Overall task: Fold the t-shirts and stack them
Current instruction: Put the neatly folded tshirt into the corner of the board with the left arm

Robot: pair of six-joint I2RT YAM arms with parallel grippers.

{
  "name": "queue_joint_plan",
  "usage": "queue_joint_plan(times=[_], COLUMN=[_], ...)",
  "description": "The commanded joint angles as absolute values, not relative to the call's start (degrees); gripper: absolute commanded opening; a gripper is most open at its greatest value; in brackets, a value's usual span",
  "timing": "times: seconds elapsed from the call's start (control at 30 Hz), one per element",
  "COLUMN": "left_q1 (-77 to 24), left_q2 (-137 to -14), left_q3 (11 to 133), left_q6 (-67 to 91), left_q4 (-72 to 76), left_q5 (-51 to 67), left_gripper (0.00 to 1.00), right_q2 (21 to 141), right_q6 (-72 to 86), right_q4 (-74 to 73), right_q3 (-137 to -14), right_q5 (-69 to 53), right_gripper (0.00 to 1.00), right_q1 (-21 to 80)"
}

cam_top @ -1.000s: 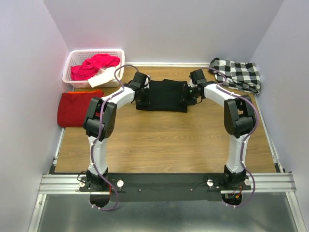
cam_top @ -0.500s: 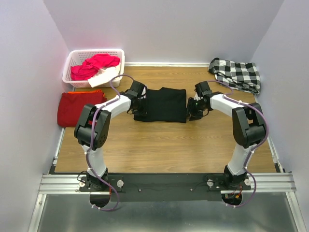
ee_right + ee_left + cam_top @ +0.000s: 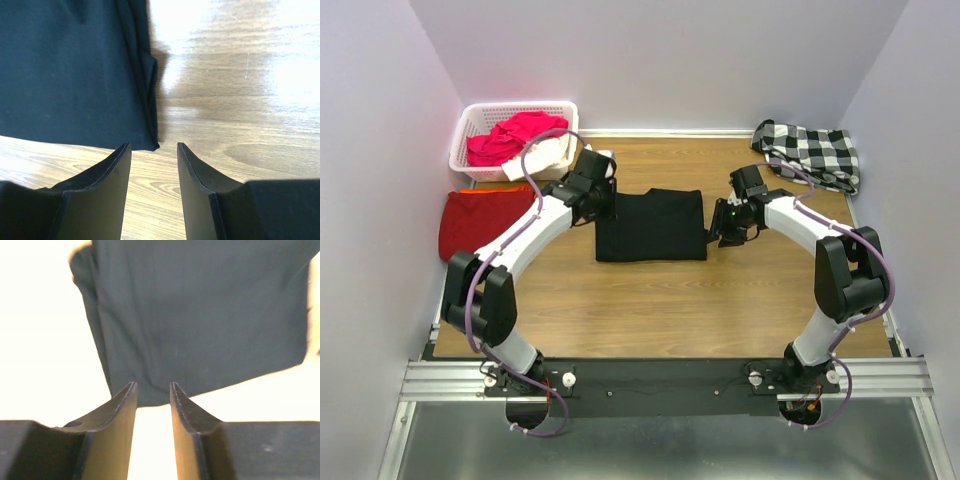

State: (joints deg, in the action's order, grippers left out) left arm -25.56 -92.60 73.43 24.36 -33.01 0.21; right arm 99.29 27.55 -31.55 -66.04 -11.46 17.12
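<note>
Far left: a white basket [image 3: 480, 115] holds loose pink clothes [image 3: 515, 135]. In front of it the dark-red t-shirt [image 3: 480, 222] lies folded at the table's [image 3: 650, 310] left edge, well apart from both my grippers.

Left of centre: my left gripper [image 3: 152, 386] stands at the left side of the black t-shirt [image 3: 655, 225]. Its jaws are parted by a narrow gap with nothing between them; bright table shows through. The tips overlap the shirt's near hem in the wrist view; I cannot tell whether they touch it. The table there is washed out by glare.

Centre: the black t-shirt lies folded into a flat rectangle on the far half of the table. Its edges are fairly straight; no print shows on the upper face. Bare wood runs wide in front of it, down to my bases.

Right of centre: my right gripper [image 3: 154, 146] sits just beside the shirt's right edge, jaws moderately apart, holding nothing. The shirt's near right corner, with its layered fold edge, lies just ahead of my left finger. Open wood lies to the right.

Far right: a black-and-white checked cloth [image 3: 815, 152] is bunched in the back corner, apart from my right arm.
</note>
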Motion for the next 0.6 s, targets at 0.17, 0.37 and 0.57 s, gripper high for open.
queue_joint_plan(times=[0.17, 0.37, 0.57], left_q1=[-18.03, -12.49, -9.05], left_q2=[-94.92, -97.82, -103.00], left_q3=[76.90, 76.73, 75.41], left_q6=[17.50, 12.57, 11.51], left_q4=[-29.71, -26.81, -25.58], left_q5=[-2.12, 7.64, 17.04], left_gripper=[0.60, 0.67, 0.67], right_q2=[97.56, 97.21, 96.59], right_q6=[26.98, 26.54, 27.07], right_q4=[-33.31, -33.57, -33.92], right_q3=[-68.29, -68.47, -69.43], right_q5=[-9.05, -8.35, -8.09], right_gripper=[0.54, 0.54, 0.54], right_q1=[16.79, 16.88, 16.88])
